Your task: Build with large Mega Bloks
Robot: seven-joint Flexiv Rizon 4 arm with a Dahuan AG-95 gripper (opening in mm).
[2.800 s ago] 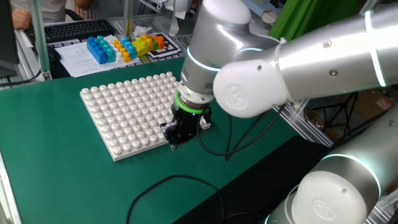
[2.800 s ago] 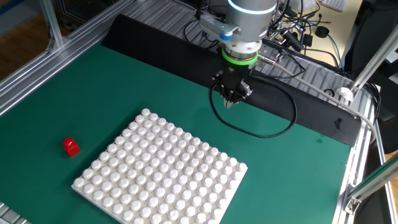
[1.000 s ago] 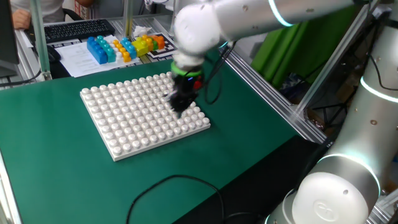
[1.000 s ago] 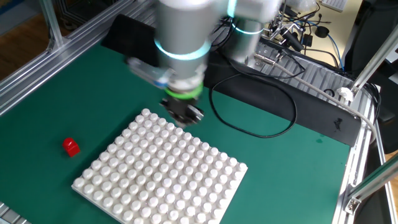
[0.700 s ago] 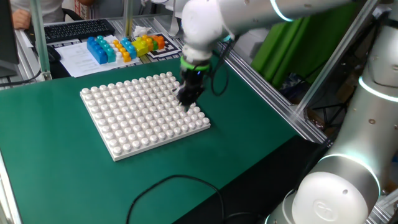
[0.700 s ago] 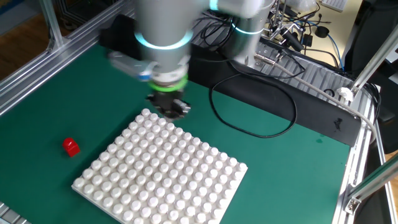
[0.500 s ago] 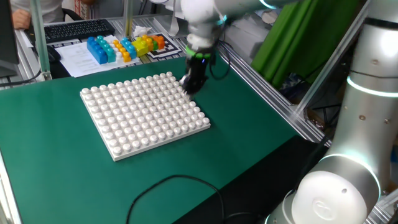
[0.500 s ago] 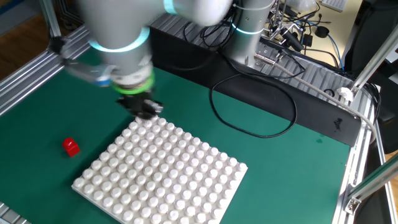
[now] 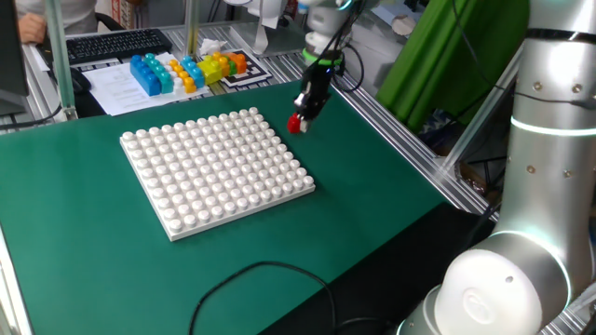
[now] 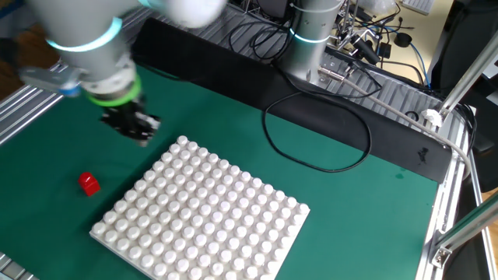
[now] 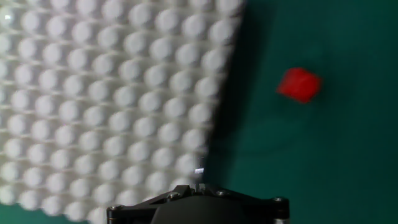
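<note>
The bright red Mega Blok [image 9: 296, 124] lies alone on the green mat, just off the white studded baseplate [image 9: 214, 172]. It also shows in the other fixed view [image 10: 89, 183] and at the upper right of the hand view [image 11: 300, 84]. My gripper [image 9: 303, 111] hangs above the mat a little short of the red brick, not touching it. In the other fixed view the gripper [image 10: 138, 132] is blurred, off the baseplate [image 10: 202, 222] corner. Its fingers come to a narrow tip and look shut and empty. The hand view shows only the gripper's body, not the fingertips.
Blue, orange and yellow bricks [image 9: 186, 69] stand in a group on paper at the back of the table. A black cable [image 10: 311, 148] loops over the mat near the arm's base. The baseplate [image 11: 112, 93] fills the left of the hand view.
The gripper has swept from the near side of the baseplate past its right corner, ending a little short of the red brick. The red brick and the baseplate have not moved.
</note>
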